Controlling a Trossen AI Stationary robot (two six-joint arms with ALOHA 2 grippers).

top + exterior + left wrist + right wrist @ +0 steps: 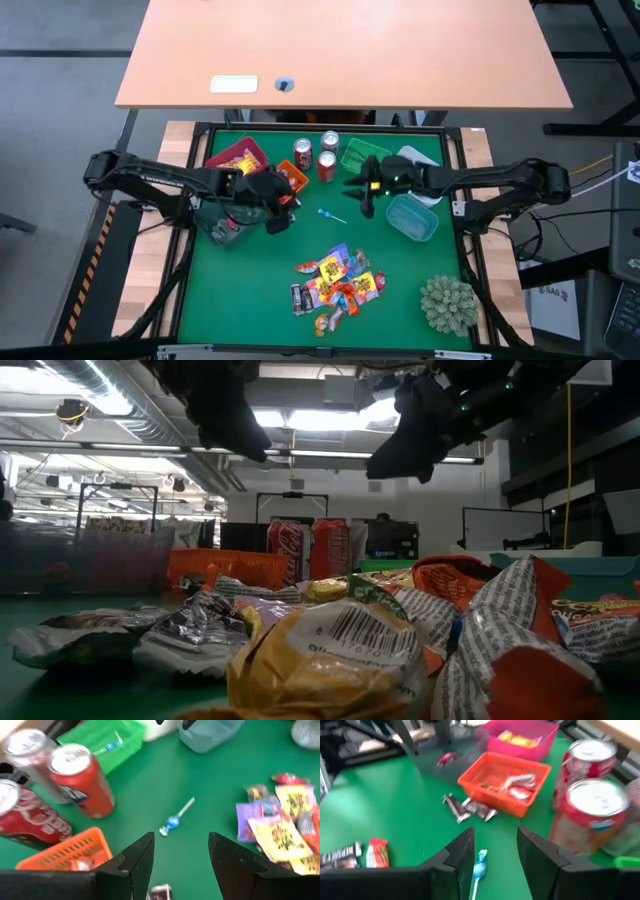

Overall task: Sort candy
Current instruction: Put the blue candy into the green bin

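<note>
Left gripper [281, 212]: fingers part open with nothing between them, above the green mat [250, 290] beside the orange mesh basket [293, 177].
Right gripper [362, 196]: fingers parted and holding nothing, over the mat near the red soda cans [326, 166].
Candy pile [338, 285]: small wrapped sweets in yellow, orange, red and purple wrappers, heaped on the mat's near half, left of the spiky grey-green plant ball [447, 303].
Blue lollipop [331, 214]: lies alone on the mat between the two grippers.
High view: pink basket [238, 158], green basket [362, 155], clear blue-tinted tub [412, 217], and a wooden desk [340, 50] beyond the mat.
Right wrist view: two dark wrapped sweets [468, 808] on the mat against the orange basket, silver wrappers inside it, yellow ones in the pink basket.
Left wrist view only: a lollipop inside the green basket.
Low view only: a barcode [368, 634] on a yellow wrapper.
Writing: white script on the cans, too blurred to read.
</note>
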